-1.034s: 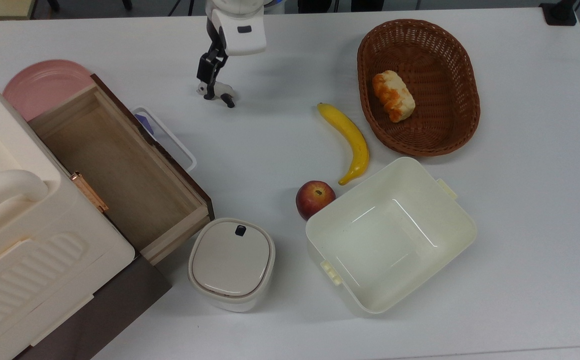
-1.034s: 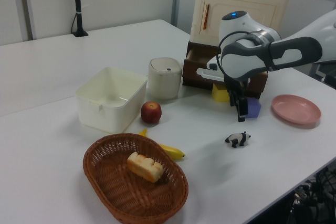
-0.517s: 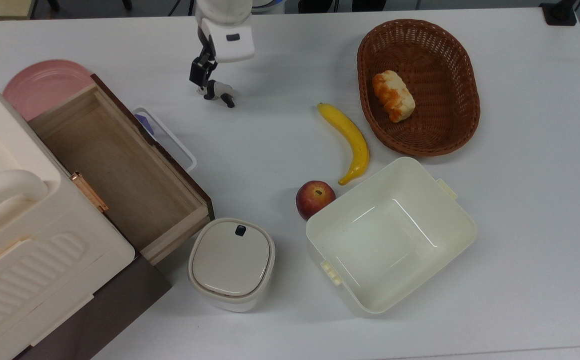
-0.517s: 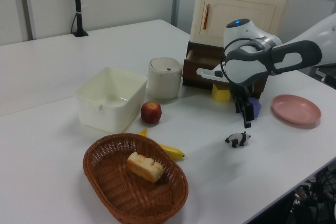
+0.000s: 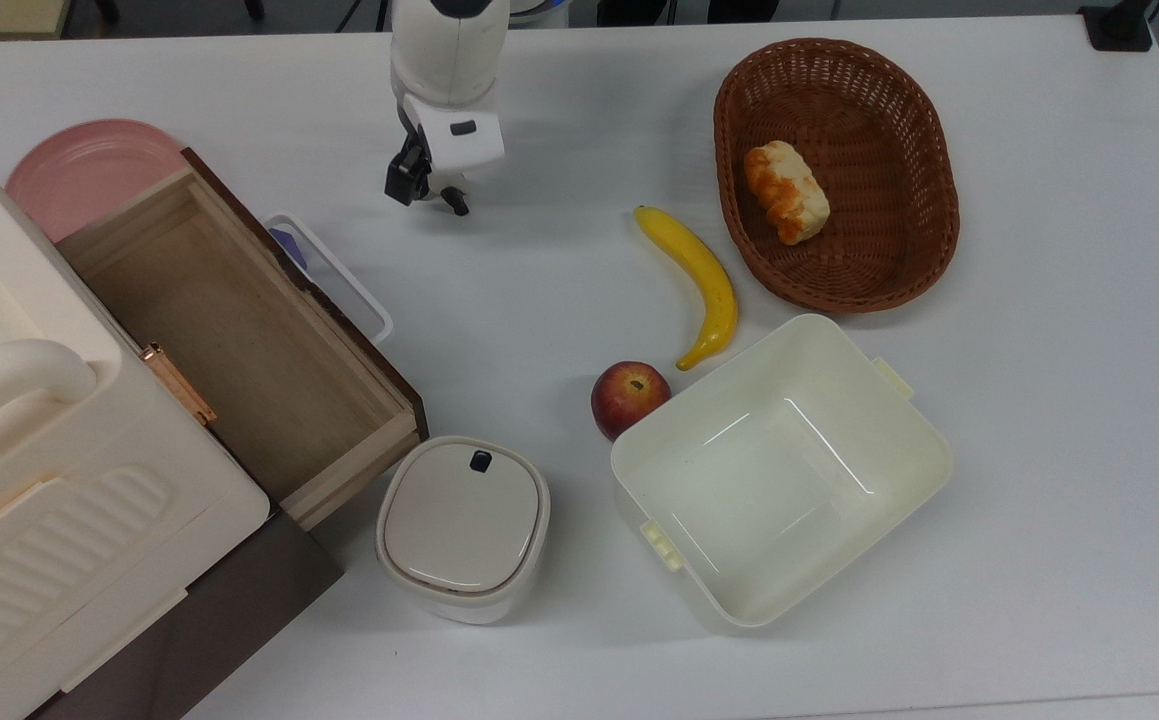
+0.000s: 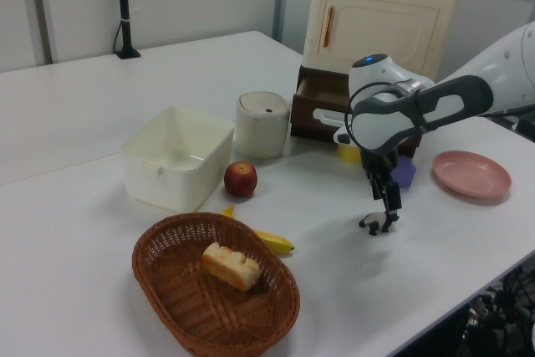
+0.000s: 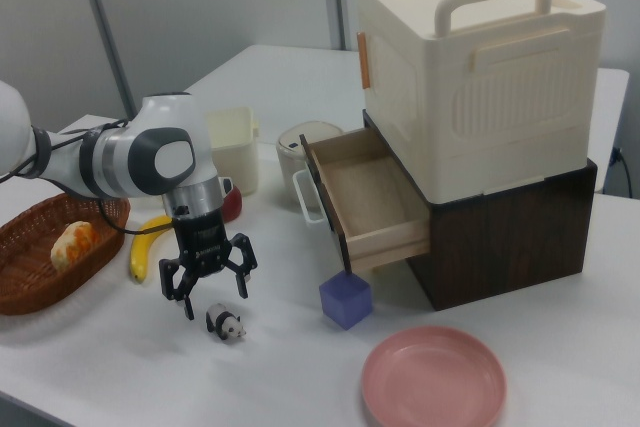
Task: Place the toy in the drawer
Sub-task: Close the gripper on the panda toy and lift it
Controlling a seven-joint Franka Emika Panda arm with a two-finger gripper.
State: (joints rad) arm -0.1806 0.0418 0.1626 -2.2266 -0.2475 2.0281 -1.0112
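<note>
Reach step: the pincer (image 7: 210, 299) hangs spread wide (nothing held) over the toy (image 7: 226, 324) near the table edge; next, lower and clamp.

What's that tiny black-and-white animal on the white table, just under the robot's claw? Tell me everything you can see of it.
It is a tiny black-and-white panda figurine, the toy: white body, black legs and ears. It stands upright on four legs on the white table, apart from the purple cube and the pink plate. The robot's black two-finger gripper hangs just above it with fingers spread, not visibly touching it. In the top view the gripper covers most of it, leaving a black leg showing.
</note>
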